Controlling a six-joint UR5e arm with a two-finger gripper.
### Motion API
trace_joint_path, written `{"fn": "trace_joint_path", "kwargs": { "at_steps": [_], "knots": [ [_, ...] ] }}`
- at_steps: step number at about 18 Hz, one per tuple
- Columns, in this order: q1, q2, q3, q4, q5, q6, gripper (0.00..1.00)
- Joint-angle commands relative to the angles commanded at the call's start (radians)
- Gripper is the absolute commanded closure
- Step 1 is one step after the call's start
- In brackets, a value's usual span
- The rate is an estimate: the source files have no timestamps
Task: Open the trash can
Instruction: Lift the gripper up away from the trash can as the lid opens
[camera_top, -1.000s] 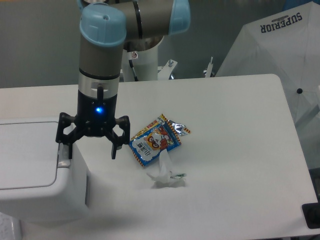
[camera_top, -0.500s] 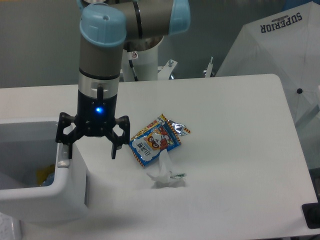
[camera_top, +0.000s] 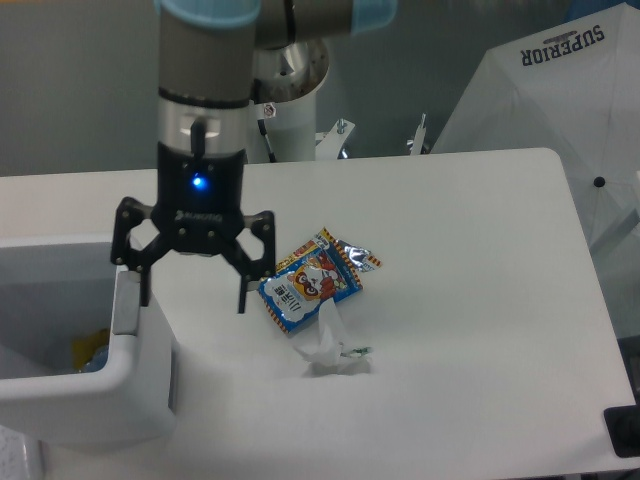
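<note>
The trash can (camera_top: 140, 385) is a large white boxy bin at the left edge of the table. Its lid is open and the interior shows, with something yellow (camera_top: 88, 348) at the bottom. A grey push-bar strip (camera_top: 126, 301) runs along its right rim. My gripper (camera_top: 192, 295) hangs over that right rim with its black fingers spread wide and nothing between them. The left fingertip (camera_top: 146, 294) is just above the push-bar, and the right fingertip (camera_top: 241, 301) hangs over the table beside the bin.
A colourful snack packet (camera_top: 312, 281) lies on the white table (camera_top: 470, 300) right of the gripper. A crumpled white tissue (camera_top: 328, 350) sits just in front of it. A white umbrella (camera_top: 560, 110) stands at the back right.
One second ago the lid was flat and closed; it then popped open, showing the inside. Since then the gripper has risen off the push-bar and shifted slightly right.
</note>
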Motion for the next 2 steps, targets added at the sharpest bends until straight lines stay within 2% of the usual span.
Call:
{"fn": "trace_joint_path", "kwargs": {
  "at_steps": [2],
  "knots": [
    [0.0, -0.002, 0.0, 0.0, 0.045, -0.001, 0.0]
  ]
}}
